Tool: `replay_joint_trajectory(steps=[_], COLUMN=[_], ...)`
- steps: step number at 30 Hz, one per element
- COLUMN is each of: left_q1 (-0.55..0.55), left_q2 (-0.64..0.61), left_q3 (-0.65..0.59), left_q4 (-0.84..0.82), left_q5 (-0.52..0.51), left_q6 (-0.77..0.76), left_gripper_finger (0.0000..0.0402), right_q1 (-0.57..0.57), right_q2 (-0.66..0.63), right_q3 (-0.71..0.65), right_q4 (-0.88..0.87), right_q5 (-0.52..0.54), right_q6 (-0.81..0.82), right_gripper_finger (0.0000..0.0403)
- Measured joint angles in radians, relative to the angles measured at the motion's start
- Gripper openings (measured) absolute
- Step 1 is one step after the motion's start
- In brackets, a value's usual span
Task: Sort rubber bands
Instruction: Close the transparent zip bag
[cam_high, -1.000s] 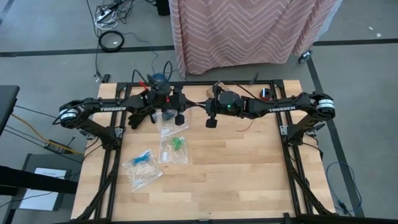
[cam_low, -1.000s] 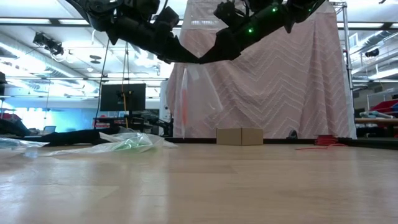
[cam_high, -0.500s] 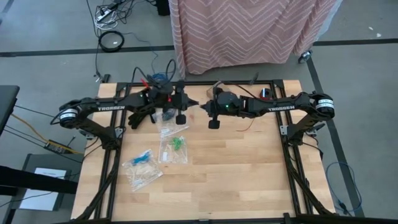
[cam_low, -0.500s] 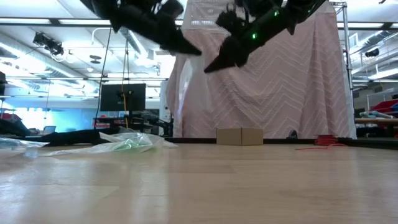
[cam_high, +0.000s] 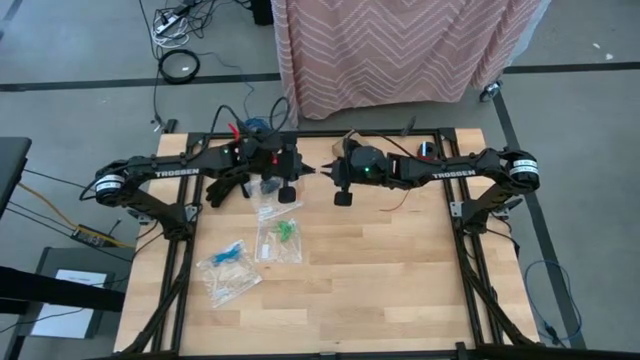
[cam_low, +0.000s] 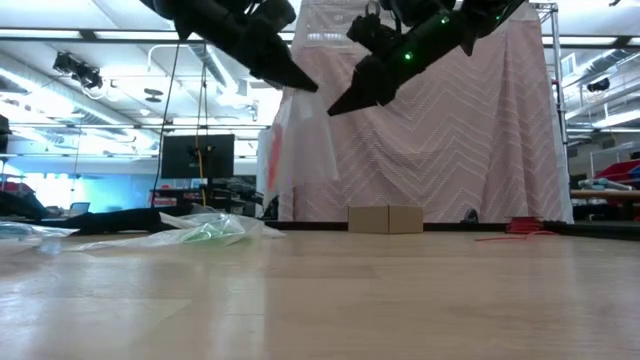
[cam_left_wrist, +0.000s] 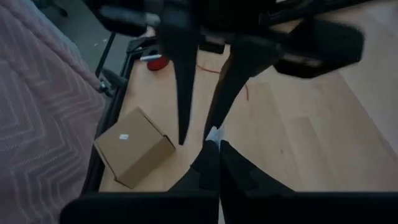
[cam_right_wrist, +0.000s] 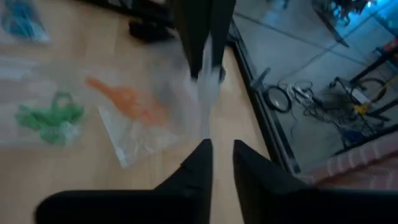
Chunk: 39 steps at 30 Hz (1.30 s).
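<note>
Two matte-black jointed robot arms

The left black arm (cam_high: 190, 170) and right black arm (cam_high: 455, 172) each carry white "TROSSEN" lettering, silver round joint caps at the shoulders, thin black cables, and slim tapered dark fingers (cam_low: 290, 75); a green light glows on the right wrist.

Light wooden table (cam_high: 380, 270), clear zip bags (cam_high: 232, 268) of green, blue bands lying on its left half, small cardboard box (cam_low: 385, 219) at far edge

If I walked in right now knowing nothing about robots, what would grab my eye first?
Probably the two dark arms meeting nose to nose above the far middle of the table, with the left gripper pinching a clear bag that dangles in the air, orange bands showing inside. The right gripper sits just across from it, jaws slightly parted. Below, more clear bags lie on the table, one with green bands and one with blue bands.
</note>
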Motion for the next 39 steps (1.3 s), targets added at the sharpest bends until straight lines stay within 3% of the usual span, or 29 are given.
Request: replay_joint_trajectory(steps=[7, 13, 21, 31, 39], left_q1=[0.007, 0.014, 0.011, 0.005, -0.001], left_q2=[0.000, 0.004, 0.006, 0.006, 0.006], left_q3=[-0.004, -0.004, -0.005, -0.005, -0.005], left_q4=[-0.010, -0.014, -0.007, 0.001, -0.007], left_q5=[-0.020, -0.009, 0.029, 0.067, 0.085], left_q6=[0.000, 0.000, -0.001, -0.008, -0.018], left_gripper_finger=[0.0000, 0.0000, 0.0000, 0.0000, 0.0000], right_q1=[0.012, 0.018, 0.020, 0.021, 0.031], right_q2=[0.002, 0.002, 0.002, 0.003, 0.008], right_q3=[0.000, 0.000, 0.001, 0.001, 0.003], right_q4=[0.027, 0.067, 0.093, 0.088, 0.063], right_q5=[-0.045, -0.045, -0.046, -0.053, -0.032], right_q6=[0.002, 0.001, -0.036, -0.044, -0.052], right_gripper_finger=[0.0134, 0.0158, 0.0120, 0.0012, 0.0003])
